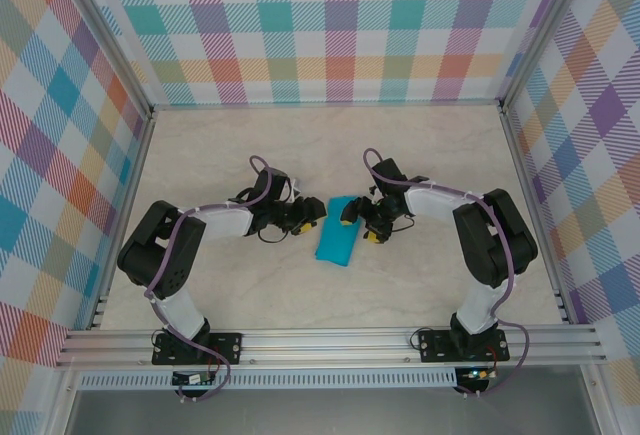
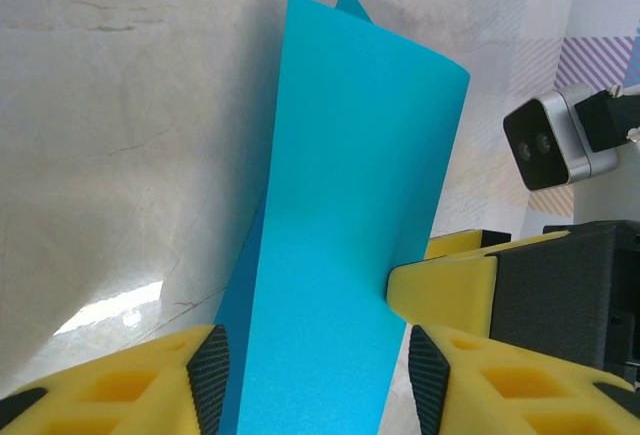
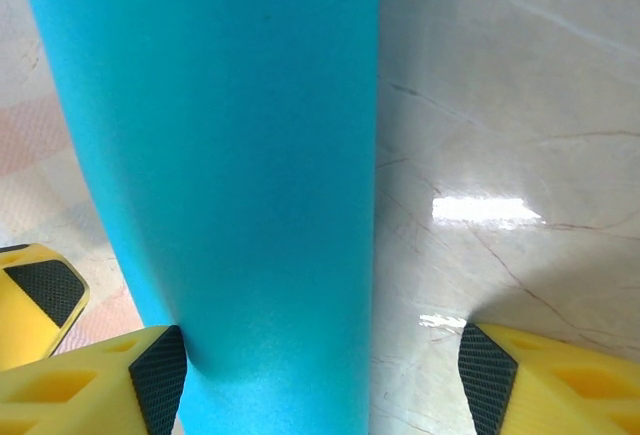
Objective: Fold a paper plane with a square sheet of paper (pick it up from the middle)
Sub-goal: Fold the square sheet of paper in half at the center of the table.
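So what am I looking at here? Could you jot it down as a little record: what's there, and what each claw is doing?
Setting: pale marbled table inside plaid walls
Paper: teal sheet of paper, folded into a narrow strip, top layer bulging up, lying between the two arms
Left gripper: jaws open, both fingers just left of the strip
Right gripper: jaws open wide, one finger against the strip's edge
Plane: not yet formed
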Action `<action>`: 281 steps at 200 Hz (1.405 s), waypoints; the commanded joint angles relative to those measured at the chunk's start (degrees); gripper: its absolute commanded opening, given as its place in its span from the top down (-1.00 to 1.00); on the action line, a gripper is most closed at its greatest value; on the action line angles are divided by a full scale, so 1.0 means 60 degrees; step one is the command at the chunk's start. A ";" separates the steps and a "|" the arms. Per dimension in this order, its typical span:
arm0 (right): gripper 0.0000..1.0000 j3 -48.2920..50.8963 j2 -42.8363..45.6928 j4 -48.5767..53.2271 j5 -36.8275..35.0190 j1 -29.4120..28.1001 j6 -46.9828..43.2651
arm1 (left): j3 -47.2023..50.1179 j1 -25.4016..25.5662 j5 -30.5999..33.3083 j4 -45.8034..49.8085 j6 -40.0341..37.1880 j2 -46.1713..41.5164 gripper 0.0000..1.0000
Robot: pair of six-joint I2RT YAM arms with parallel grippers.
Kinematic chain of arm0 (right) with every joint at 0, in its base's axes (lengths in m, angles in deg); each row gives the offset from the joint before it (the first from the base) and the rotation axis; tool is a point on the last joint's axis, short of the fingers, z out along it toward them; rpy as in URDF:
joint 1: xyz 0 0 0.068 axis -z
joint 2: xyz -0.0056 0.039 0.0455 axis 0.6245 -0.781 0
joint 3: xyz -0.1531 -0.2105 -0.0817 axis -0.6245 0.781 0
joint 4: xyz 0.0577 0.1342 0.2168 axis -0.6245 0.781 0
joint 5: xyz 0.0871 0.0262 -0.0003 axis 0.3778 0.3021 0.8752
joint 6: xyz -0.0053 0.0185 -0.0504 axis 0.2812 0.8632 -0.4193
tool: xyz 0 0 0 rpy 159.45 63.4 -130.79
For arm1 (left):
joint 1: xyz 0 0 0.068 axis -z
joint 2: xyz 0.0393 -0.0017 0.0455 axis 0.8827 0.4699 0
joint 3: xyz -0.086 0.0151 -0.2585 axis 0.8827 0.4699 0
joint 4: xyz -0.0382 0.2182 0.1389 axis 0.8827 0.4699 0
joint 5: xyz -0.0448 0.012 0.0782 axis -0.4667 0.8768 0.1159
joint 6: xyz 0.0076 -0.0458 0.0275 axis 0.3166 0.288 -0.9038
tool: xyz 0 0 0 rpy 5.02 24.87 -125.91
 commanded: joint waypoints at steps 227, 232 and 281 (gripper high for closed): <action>-0.48 0.0503 0.0700 -0.0457 -0.0204 0.0010 0.0629 | -0.0586 0.0122 -0.1841 -0.0244 -0.0181 0.1133 -0.04; -0.48 0.0517 0.0711 -0.0439 -0.0233 0.0009 0.0663 | -0.0599 0.0122 -0.1889 -0.0272 -0.0191 0.1133 -0.03; -0.49 0.0841 0.1001 -0.0813 -0.0049 0.0033 0.0913 | -0.0786 0.0132 -0.2141 -0.0413 -0.0216 0.1320 0.56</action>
